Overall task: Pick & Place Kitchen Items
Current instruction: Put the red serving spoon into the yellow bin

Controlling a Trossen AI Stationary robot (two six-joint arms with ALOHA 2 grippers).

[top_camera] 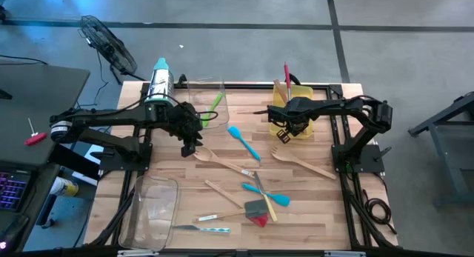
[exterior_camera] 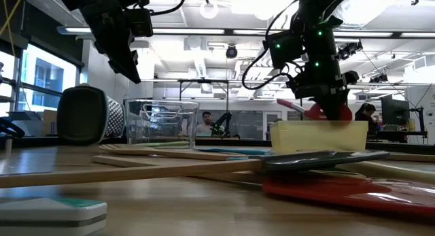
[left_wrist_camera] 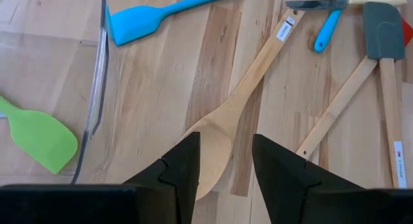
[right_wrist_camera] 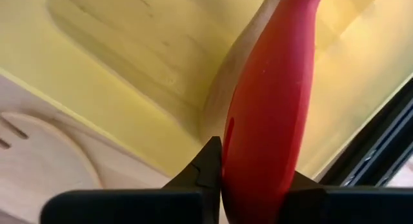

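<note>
You're working in a robotics lab or open workshop hall — not a kitchen; the butcher-block table [top_camera: 296,212] sits in a black metal frame on a grey concrete floor [top_camera: 244,35] marked with dark lines; a floor fan [top_camera: 111,46] stands behind it, and a laptop with a lit keyboard [top_camera: 11,190] rests at the left edge; across the table you see exposed ceiling ducts [exterior_camera: 204,56] and strip lighting, tall windows [exterior_camera: 44,79], monitors [exterior_camera: 394,112] — and a person [exterior_camera: 206,120] seated at a far desk.
</note>
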